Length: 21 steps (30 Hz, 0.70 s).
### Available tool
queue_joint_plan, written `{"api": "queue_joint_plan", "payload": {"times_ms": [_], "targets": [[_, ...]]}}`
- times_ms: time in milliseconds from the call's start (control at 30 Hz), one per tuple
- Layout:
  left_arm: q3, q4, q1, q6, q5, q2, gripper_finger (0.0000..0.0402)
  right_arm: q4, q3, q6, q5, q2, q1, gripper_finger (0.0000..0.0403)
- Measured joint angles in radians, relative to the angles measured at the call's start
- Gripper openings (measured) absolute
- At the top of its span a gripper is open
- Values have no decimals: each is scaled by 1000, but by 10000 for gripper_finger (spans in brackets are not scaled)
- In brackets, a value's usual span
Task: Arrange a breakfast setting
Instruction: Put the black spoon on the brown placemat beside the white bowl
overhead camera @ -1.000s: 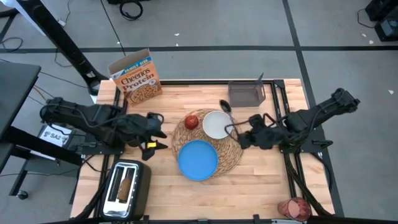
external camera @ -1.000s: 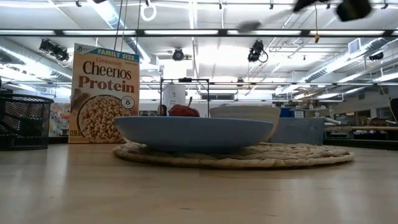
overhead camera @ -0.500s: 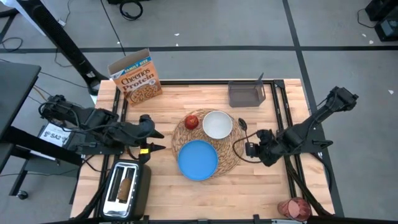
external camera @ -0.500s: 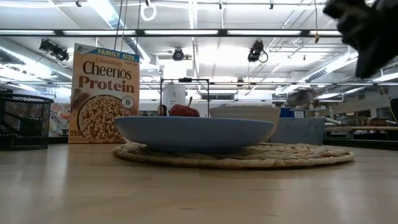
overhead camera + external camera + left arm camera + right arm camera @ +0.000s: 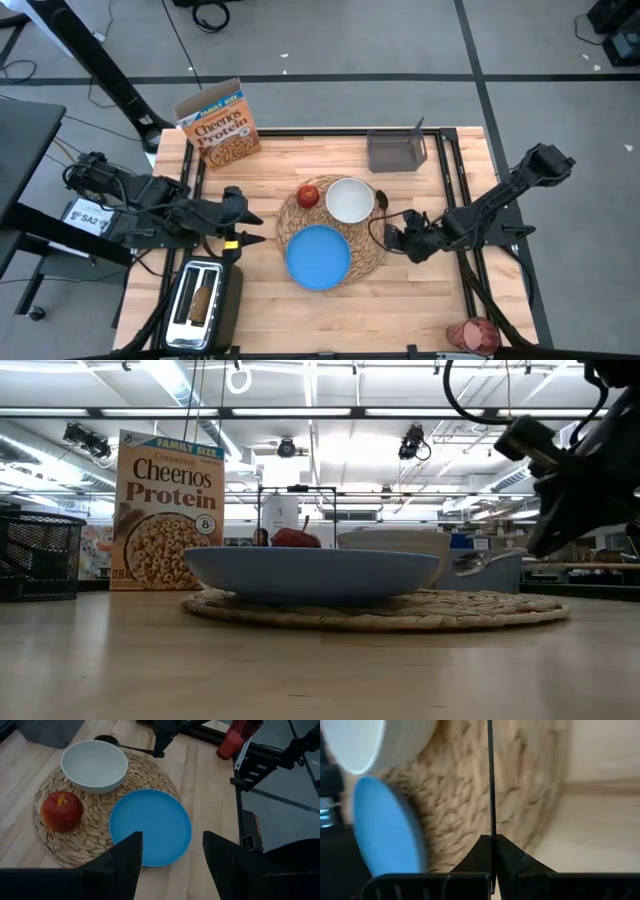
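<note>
A round straw placemat [image 5: 372,250] lies mid-table with a blue plate [image 5: 318,257], a white bowl [image 5: 349,200] and a red apple [image 5: 308,194] on it. My right gripper [image 5: 393,238] is at the mat's right edge, shut on a metal spoon [image 5: 380,198], whose bowl hangs beside the white bowl. My left gripper [image 5: 242,228] is open and empty, left of the mat. The Cheerios box [image 5: 218,125] stands at the far left. The toast [image 5: 203,298] stands in a toaster. The pink glass [image 5: 472,335] lies at the near right edge. My right gripper pinches the spoon's thin handle [image 5: 490,827] between its two fingers, coming from the table's right side. The handle runs out past the fingertips toward the spoon bowl [image 5: 106,740]. The spoon hangs about level, clear of the placemat [image 5: 480,561].
A grey solid-sided bin [image 5: 396,152] stands at the far right. The toaster [image 5: 200,300] fills the near left corner. Bare wood lies right of the mat and along the near edge [image 5: 400,310].
My right gripper has carried the spoon from the bowl's far side toward the near and right edges and down, to just above the mat's right edge. My left gripper has barely moved.
</note>
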Motion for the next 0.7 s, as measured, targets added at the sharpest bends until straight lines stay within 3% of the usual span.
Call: {"api": "queue_joint_plan", "payload": {"times_ms": [500, 700], "targets": [[0, 2, 1, -1, -57, 0, 213, 261, -31, -41, 18, 168, -41, 10], [0, 2, 1, -6, -57, 0, 213, 290, -31, -17, -4, 240, -40, 34]]}}
